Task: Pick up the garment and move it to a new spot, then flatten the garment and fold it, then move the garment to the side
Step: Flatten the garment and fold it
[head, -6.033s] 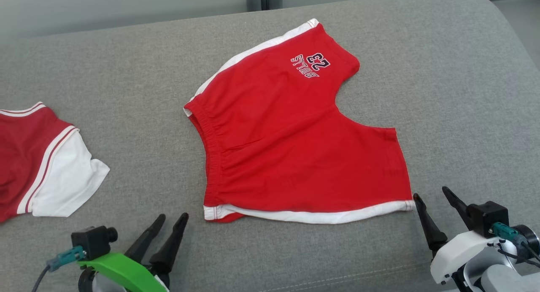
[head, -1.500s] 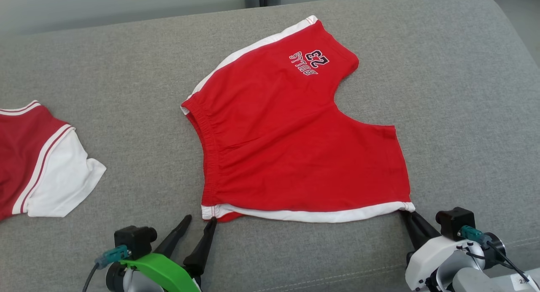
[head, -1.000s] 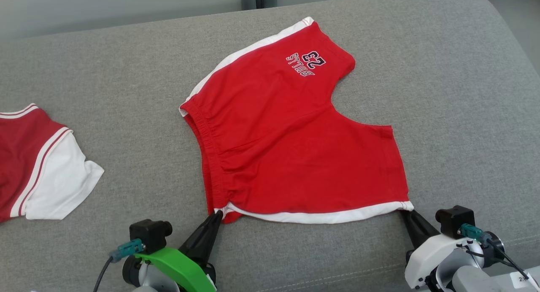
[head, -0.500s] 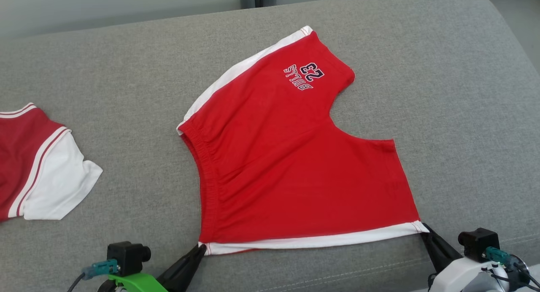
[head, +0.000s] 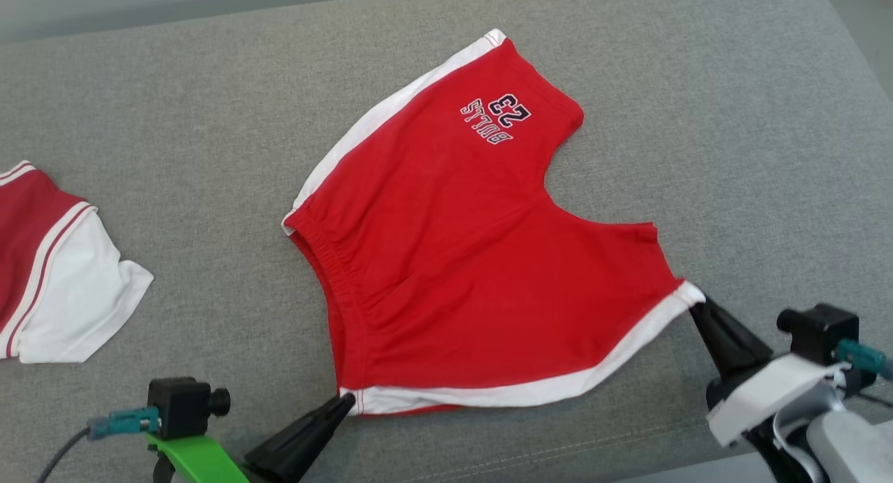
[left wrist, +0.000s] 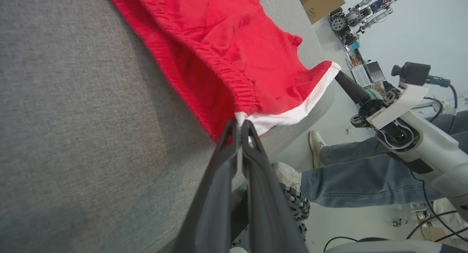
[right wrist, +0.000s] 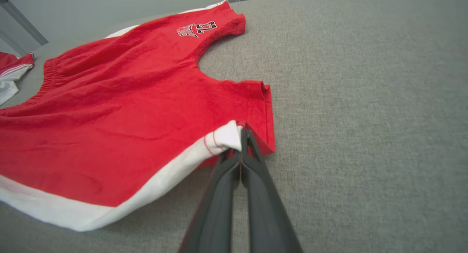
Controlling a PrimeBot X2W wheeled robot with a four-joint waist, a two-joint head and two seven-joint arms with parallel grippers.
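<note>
The other red and white top (head: 56, 287) is cut off at the left edge, and the left gripper's fingers are in view near the bottom of the head view. The red shorts (head: 474, 259) lie in the middle of the grey sofa (head: 174, 155). Left gripper is pinched tight on the near waistband corner, right gripper (head: 696, 303) is clamped on the white hem corner. A person's legs (left wrist: 365, 180) sit past the sofa edge. Compared with half a second back, the right corner has swung up, so the hem slants
</note>
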